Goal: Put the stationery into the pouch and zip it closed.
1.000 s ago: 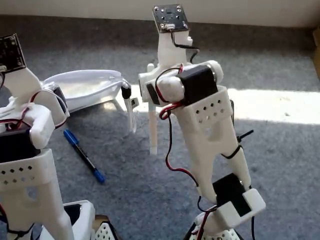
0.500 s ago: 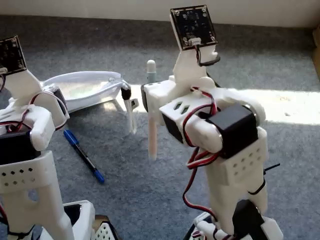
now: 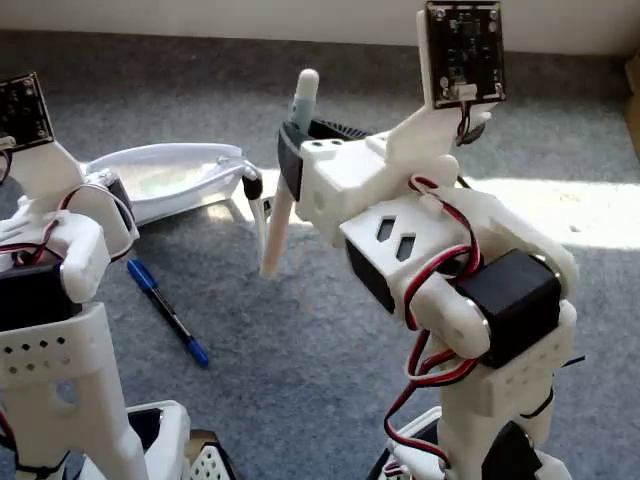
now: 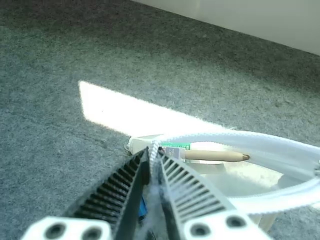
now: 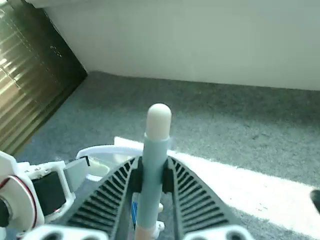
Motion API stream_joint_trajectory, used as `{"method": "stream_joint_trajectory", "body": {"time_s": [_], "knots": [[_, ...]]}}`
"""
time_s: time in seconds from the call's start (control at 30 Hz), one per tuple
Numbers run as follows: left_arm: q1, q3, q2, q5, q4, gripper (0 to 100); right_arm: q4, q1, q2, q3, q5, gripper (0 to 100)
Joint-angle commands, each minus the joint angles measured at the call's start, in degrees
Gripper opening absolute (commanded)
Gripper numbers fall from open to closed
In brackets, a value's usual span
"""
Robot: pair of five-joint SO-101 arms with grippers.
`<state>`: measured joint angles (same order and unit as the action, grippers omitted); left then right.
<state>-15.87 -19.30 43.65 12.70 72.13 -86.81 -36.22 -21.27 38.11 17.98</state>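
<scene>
Grey carpeted worktop (image 3: pixel 300 380), with a sunlit strip (image 3: pixel 560 210) just beside the pouch (image 3: pixel 170 175). The pouch is held up by its rim with its mouth open, and a wooden pencil (image 4: pixel 210 156) with a green band is already inside. Your left end effector (image 4: pixel 152 152) is pinched closed on the pouch rim and holds the mouth. Your right end effector (image 3: pixel 292 158) is clamped on a white marker (image 3: pixel 283 205), gripped near its capped end. The marker's long body hangs tilted, off the carpet, close to the pouch's open end and above it. A blue pen (image 3: pixel 168 312) lies on the carpet near the pouch, on the arm-base side, untouched. Step in hand looks like getting the marker into the pouch. Lead with the marker's low tip, aim it at the gap between the two rim bands so it slides in alongside the pencil. Don't let go until most of the body is past the rim. Don't slacken the left pinch, or the mouth will likely sag. The tip could snag on the zip track. The blue pen and the zip are not yet done.
</scene>
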Motion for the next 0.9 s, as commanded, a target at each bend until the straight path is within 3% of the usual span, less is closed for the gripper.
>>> {"method": "stream_joint_trajectory", "body": {"time_s": [0.0,0.3,0.87], "knots": [[1.2,0.1,0.0,-0.4,-0.9,2,6.5,-0.5,-1.5,0.2,0.6,0.5],[1.2,0.1,-0.1,-0.4,-0.9,2,19.6,-0.5,-1.4,0.1,0.6,0.5],[1.2,0.0,-0.1,-0.4,-0.7,2,23.0,-0.1,-1.3,0.1,0.6,0.5]]}}
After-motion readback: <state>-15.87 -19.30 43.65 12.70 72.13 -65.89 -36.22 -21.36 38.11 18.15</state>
